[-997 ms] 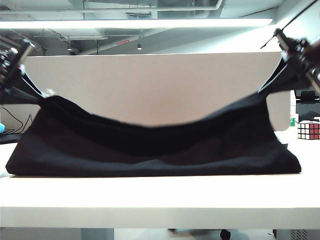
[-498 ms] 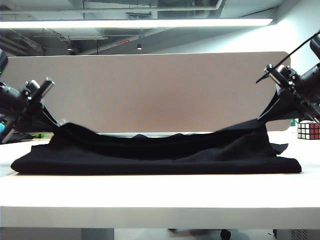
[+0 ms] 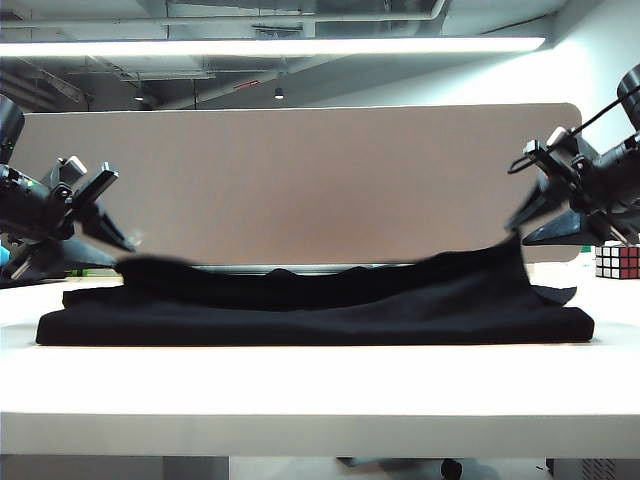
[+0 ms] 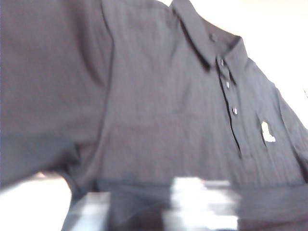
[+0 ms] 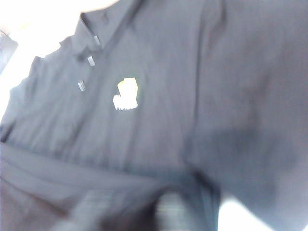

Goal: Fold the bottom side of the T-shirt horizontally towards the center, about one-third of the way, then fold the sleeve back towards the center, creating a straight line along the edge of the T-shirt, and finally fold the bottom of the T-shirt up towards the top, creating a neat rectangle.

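shirt (image 3: 320,305) lies low and wide across the white surface (image 3: 320,385), a black heap folded over on itself, reaching nearly from one side of the exterior view to the other. its right end rises to a small peak just under the right claw (image 3: 528,212); its left end bulges up a little below the left claw (image 3: 112,228).

left claw hangs above the shirt's left end, tilted down toward it. its fingers (image 3: 98,186) stand apart with nothing between them, and the cloth sits just beneath, not in its hold.

right claw hangs above the shirt's right end, also tilted down, its fingers spread. the peak of cloth comes up very close to the tips; whether cloth touches them i cannot tell, but the claw is not closed on it.

left wrist view looks down on the shirt's front: collar (image 4: 202,36), a row of small buttons (image 4: 227,84) down the placket, and a pale mark (image 4: 267,132) on the chest. a folded band of cloth crosses the near part of that view, blurred.

right wrist view shows the same front from the other side: buttons, collar, and the yellow-white mark, with a folded edge (image 5: 96,178) of cloth lying across the shirt nearer the camera. the picture is blurred.

cube (image 3: 617,260) stands on the surface beyond the shirt's right end, apart from it. a tan panel (image 3: 300,180) runs behind the surface.
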Controlling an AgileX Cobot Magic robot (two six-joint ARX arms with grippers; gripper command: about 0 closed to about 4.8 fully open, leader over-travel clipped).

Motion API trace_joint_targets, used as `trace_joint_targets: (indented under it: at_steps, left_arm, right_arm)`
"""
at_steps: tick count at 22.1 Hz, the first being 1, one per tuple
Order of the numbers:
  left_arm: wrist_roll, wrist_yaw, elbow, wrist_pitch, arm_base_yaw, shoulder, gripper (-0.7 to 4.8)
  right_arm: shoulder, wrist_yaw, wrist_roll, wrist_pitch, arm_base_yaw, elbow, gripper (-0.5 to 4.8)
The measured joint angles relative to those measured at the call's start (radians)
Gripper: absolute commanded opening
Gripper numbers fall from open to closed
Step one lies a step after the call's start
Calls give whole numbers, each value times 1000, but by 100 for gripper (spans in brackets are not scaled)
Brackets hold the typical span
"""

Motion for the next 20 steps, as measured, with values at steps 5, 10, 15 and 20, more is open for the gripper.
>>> trace_joint_targets:
  at_steps: [5,10,15,20]
  left_arm:
    - [23,2,2,61,7,-1,211]
    - [23,26,2,-14,127,-3,211]
    - [-53,-13,2,-45,193,-3,212]
    - [-61,-43,2,15,179,-1,216]
  right_arm:
    - [-1,36,-6,84,-4,0,338]
    - [-13,39,-3,7,-119,0,332]
    - [-13,47,48,-81,-150,1,314]
    - [16,52,180,-41,-117,18,315]
